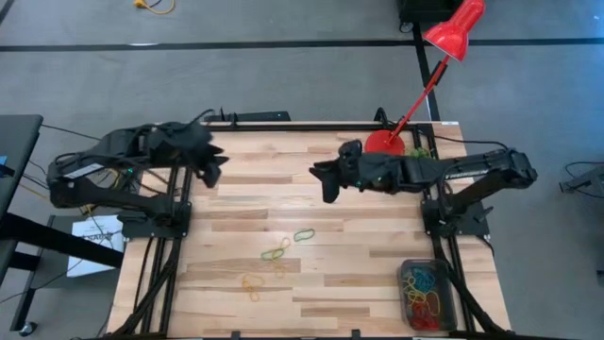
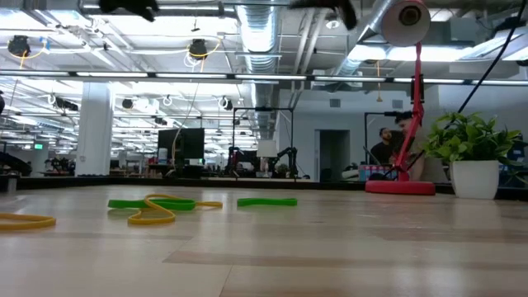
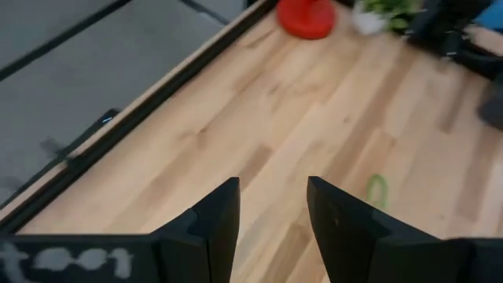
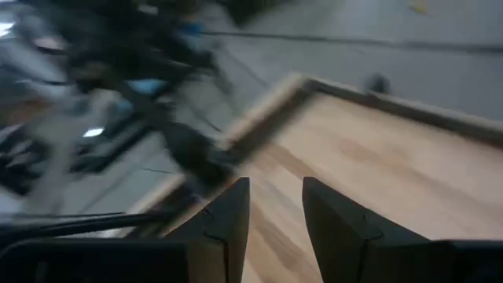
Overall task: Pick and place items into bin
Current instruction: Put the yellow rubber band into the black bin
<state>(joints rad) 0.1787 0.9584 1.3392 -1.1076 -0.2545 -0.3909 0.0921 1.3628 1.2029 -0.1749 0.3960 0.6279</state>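
The left gripper (image 1: 215,168) hangs open and empty over the table's (image 1: 377,274) far left. A few loops (image 1: 276,253) lie mid-table toward the near side. The right gripper (image 1: 324,181), open and empty, hovers at centre. The bin (image 1: 427,295), holding more loops, sits at the near right corner.

One camera hangs high overhead and looks straight down, taking in the whole pale wooden plank counter (image 1: 311,217) and both dark arms. A second sits at counter height, close to the wood, facing level across it into a large office beyond. Each wrist camera looks forward past its own two dark fingers, down at nearby planks and the counter's edge. The round red lamp base (image 1: 384,143) appears from overhead, at the low view's right (image 2: 400,187), and far off in the left wrist view (image 3: 306,16).
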